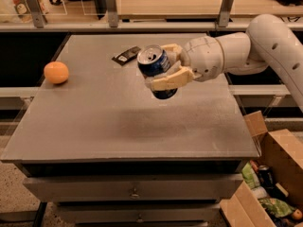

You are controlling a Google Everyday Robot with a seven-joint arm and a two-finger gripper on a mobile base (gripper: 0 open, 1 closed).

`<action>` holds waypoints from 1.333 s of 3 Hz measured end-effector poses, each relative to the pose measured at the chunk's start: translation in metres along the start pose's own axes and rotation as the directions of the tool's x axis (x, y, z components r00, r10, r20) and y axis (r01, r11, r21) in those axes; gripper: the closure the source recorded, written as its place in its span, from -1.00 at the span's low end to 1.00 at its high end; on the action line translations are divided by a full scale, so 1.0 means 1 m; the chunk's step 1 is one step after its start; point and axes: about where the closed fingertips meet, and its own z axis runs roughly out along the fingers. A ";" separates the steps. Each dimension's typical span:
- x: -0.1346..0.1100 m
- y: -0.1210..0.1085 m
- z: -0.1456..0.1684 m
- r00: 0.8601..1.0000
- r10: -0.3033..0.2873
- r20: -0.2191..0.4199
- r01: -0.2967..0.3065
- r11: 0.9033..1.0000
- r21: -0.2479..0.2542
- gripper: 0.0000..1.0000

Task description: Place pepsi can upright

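The pepsi can is dark blue with a silver top and pull tab. It hangs in the air above the middle of the grey table, nearly upright, its top tilted a little to the left. My gripper comes in from the right on a white arm and is shut on the can, one cream finger across its front and the other behind it. The can's shadow lies on the table below.
An orange sits at the table's left edge. A flat black packet lies toward the back centre. An open cardboard box with clutter stands on the floor at the lower right. A shelf rail runs behind the table.
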 end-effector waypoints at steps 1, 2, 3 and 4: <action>-0.007 0.000 -0.006 0.989 -0.016 0.150 0.012 1.000 0.027 1.00; 0.000 0.001 -0.014 0.977 -0.025 0.213 0.013 0.998 0.056 1.00; 0.011 0.004 -0.025 0.974 -0.029 0.224 0.010 0.996 0.085 1.00; 0.022 0.011 -0.033 0.982 -0.053 0.183 0.032 0.993 0.112 0.63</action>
